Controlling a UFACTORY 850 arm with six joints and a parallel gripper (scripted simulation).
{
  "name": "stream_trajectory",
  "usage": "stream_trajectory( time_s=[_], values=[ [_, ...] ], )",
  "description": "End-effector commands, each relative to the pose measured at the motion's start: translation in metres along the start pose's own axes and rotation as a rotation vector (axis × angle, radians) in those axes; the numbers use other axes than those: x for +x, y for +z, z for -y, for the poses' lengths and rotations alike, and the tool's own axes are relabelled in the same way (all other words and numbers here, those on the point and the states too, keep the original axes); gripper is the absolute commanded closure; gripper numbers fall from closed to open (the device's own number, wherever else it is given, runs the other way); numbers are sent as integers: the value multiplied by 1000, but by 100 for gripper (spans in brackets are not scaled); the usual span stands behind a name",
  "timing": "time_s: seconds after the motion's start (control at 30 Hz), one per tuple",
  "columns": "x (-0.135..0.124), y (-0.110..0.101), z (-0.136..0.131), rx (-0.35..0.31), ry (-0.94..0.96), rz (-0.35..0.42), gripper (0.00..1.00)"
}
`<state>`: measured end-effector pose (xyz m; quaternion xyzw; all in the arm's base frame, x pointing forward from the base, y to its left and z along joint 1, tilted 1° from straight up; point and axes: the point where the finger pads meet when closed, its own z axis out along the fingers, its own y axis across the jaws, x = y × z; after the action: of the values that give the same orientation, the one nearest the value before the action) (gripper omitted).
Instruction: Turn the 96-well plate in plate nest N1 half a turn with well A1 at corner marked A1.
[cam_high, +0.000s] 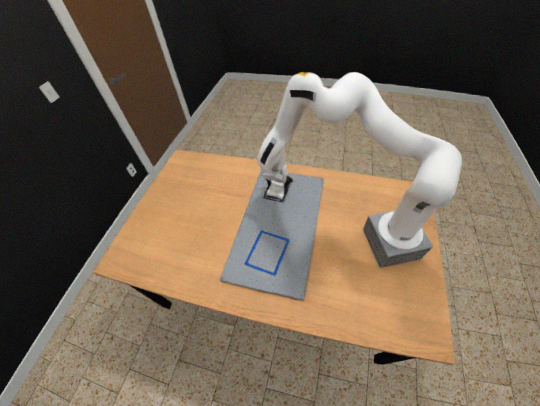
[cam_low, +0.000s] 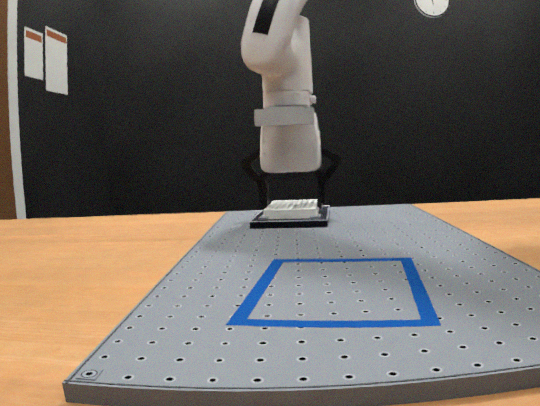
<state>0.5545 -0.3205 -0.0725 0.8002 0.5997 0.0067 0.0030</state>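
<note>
The white 96-well plate [cam_high: 274, 190] [cam_low: 291, 207] sits in the black plate nest [cam_high: 266, 197] [cam_low: 289, 223] at the far end of the grey perforated board [cam_high: 295, 235] [cam_low: 350, 240]. My gripper [cam_high: 276, 186] [cam_low: 292, 197] is open. It is straight over the plate, with one black finger down on each side of it. I cannot tell whether the fingers touch the plate. The plate's cut-off corner and the A1 mark are too small to see.
A blue outlined rectangle [cam_high: 253, 246] [cam_low: 260, 290] is marked on the board, nearer the front. The robot's base [cam_high: 396, 245] stands on a grey block on the wooden table [cam_high: 175, 210] to the right of the board.
</note>
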Motion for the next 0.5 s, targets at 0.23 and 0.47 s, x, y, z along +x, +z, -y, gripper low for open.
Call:
stream_trajectory(
  time_s=[0.23,0.47],
  values=[
    [0,-1,-1,-2,0,0,0],
    [0,-2,-1,-2,0,0,100]
  ],
)
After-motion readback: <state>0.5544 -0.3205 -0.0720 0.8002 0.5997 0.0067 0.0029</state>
